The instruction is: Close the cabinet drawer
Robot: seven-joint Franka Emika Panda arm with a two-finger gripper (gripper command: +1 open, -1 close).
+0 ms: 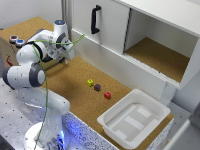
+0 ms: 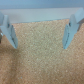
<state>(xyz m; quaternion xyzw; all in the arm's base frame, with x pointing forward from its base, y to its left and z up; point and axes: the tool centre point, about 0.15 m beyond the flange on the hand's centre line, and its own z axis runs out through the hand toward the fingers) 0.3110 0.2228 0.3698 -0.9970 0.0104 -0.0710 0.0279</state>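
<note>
The low cork-topped box (image 1: 11, 46) stands at the exterior view's far left, with coloured buttons (image 1: 17, 40) on top. Only a strip of its tan front (image 1: 6, 54) shows; the arm hides the rest, and I cannot see the black handle or how far the drawer stands out. My gripper (image 1: 65, 61) hangs well above the cork table (image 1: 75, 85), to the right of the box and apart from it. In the wrist view the gripper (image 2: 41, 34) is open and empty, with its pale fingers (image 2: 71, 32) wide apart over bare cork.
A large white cupboard with a tall black handle (image 1: 95, 19) and an open compartment (image 1: 160, 55) runs along the back. Yellow (image 1: 90, 82), dark (image 1: 97, 87) and red (image 1: 107, 95) cubes lie mid-table. A white plastic tub (image 1: 134, 117) sits at the front right.
</note>
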